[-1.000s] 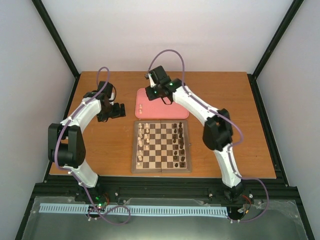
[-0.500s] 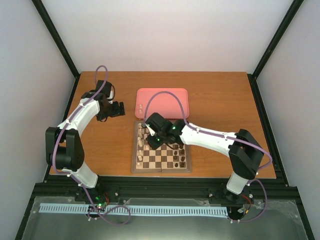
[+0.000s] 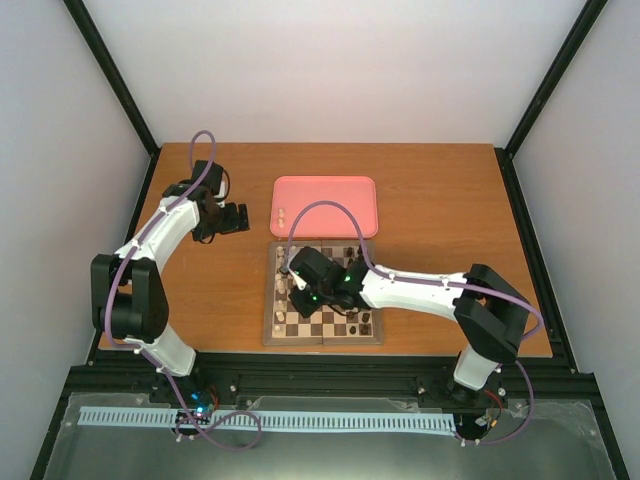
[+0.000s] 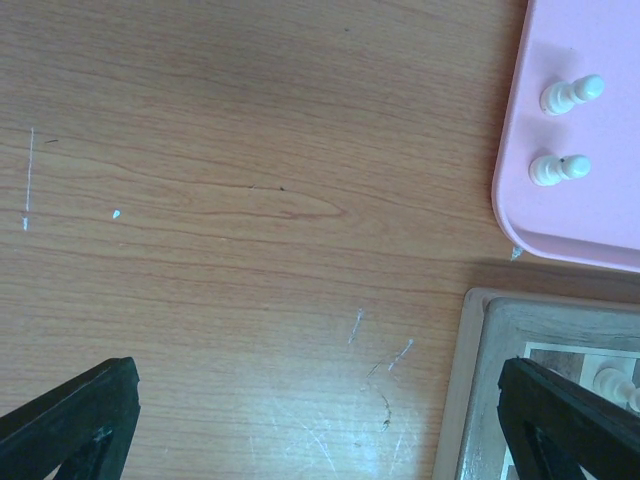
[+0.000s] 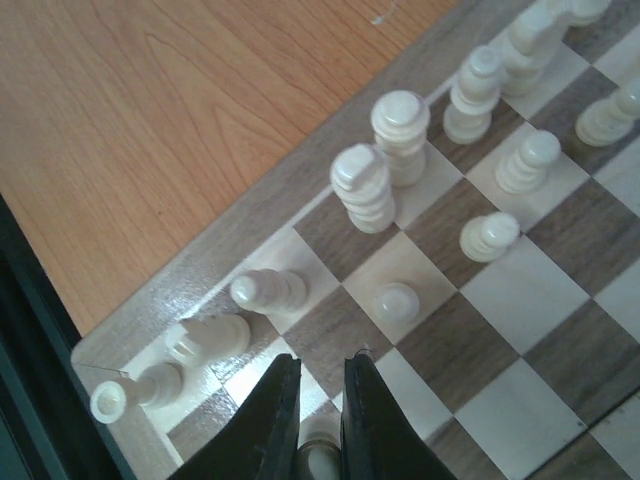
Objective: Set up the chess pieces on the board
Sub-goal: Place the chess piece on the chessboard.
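The right arm was over the pink tray [image 3: 340,195] a second ago. Now it has swung down over the left side of the board [image 3: 322,340]. The left arm has not moved. The right gripper [image 5: 321,365] has its two black fingers squeezed close together. A small cream piece [image 5: 317,458] peeks out between them, so it looks like it is holding that piece tight. Just past the fingers, the other cream chess pieces [image 5: 365,185] stand in two rows along the board's edge, very near each other. The dark pieces [image 3: 362,300] stand on the far side of the board, well apart from the gripper. To do this step well, I think the arm should go straight down onto a bare square. It should go slowly, so the fingers do not bump the pieces beside it. It should let go only when the bottom of the piece sits flat, then lift straight up. The left gripper [image 4: 315,385] waits over the wooden table [image 4: 200,150] with its fingers wide apart and nothing in them. Two cream pieces [image 4: 570,95] lie on the pink tray beside it, so the job is not finished. I cannot see any words, labels or brand names anywhere.
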Action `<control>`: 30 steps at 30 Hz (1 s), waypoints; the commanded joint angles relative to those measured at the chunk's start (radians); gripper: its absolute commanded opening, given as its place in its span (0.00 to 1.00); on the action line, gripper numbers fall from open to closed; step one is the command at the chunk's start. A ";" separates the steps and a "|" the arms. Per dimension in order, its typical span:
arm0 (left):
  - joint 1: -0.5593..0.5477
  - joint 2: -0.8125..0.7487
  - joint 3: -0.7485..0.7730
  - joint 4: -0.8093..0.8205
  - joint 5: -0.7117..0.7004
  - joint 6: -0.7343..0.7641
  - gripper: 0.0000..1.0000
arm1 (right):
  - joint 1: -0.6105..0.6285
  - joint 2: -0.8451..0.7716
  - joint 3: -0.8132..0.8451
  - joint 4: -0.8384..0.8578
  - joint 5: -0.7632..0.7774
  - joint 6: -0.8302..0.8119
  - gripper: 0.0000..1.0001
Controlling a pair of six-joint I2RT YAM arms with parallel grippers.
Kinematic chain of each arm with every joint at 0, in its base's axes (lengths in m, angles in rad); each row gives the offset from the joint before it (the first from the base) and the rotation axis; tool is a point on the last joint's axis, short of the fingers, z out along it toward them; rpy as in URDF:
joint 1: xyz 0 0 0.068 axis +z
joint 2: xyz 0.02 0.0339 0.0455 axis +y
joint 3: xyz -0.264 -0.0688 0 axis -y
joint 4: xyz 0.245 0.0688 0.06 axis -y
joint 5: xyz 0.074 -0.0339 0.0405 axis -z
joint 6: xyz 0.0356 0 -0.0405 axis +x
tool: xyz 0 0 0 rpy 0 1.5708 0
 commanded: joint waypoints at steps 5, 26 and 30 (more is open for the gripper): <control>-0.007 -0.041 -0.005 0.012 -0.019 0.018 1.00 | 0.030 0.019 -0.037 0.136 -0.001 -0.017 0.03; -0.009 -0.038 -0.008 0.011 -0.018 0.020 1.00 | 0.038 0.099 -0.054 0.221 0.033 -0.029 0.04; -0.008 -0.033 -0.007 0.011 -0.016 0.021 1.00 | 0.039 0.114 -0.041 0.213 0.032 -0.034 0.04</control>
